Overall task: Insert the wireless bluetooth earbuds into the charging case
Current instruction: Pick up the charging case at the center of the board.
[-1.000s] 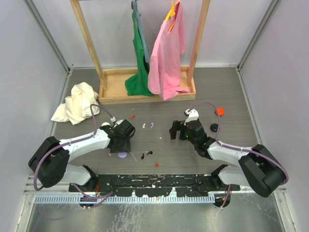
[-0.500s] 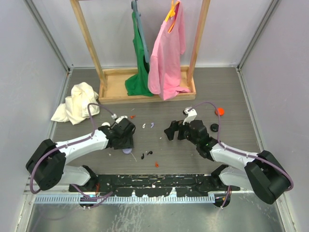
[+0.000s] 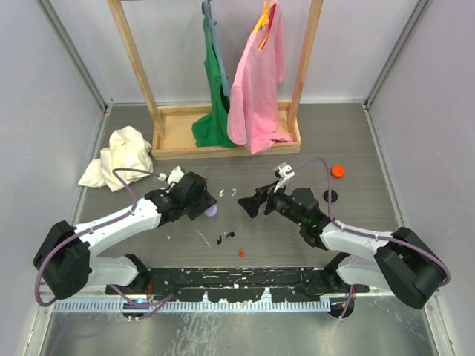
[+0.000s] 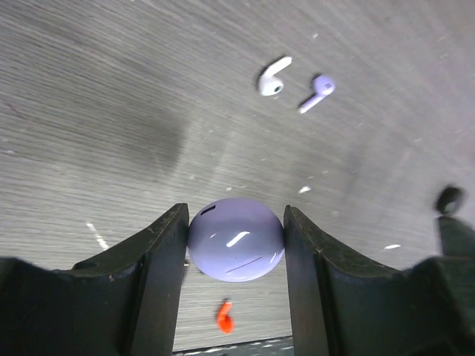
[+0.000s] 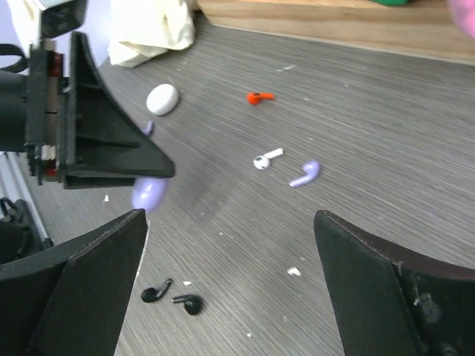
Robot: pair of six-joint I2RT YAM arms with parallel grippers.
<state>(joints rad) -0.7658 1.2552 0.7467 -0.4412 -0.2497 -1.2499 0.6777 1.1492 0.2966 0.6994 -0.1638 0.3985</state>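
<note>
Count: one purple charging case [image 4: 236, 241], closed. Loose earbuds on the table [image 3: 356, 148]: one white earbud [image 4: 272, 76], one purple earbud [image 4: 318, 90], two black earbuds [image 5: 172, 297], two orange earbuds. The white and purple ones lay just beside each other. The black pair lay together, nearer the arm bases. Also one white oval piece [image 5: 162, 99], one orange cap [image 3: 338, 171], one black cap [image 3: 329, 196], and one cream cloth [image 3: 119, 157] in a heap.

Left gripper [image 4: 236, 215]: arm stretched forward and inward, low over the table, jaws partway closed and clamped on the case from both sides. The case was off the table. It sat just short of the white and purple earbuds.

Right gripper [image 5: 228, 221]: arm reached in towards the centre, fingers pointed at the left gripper, jaws spread wide and holding nothing. The white and purple earbuds showed between its fingers.
</note>
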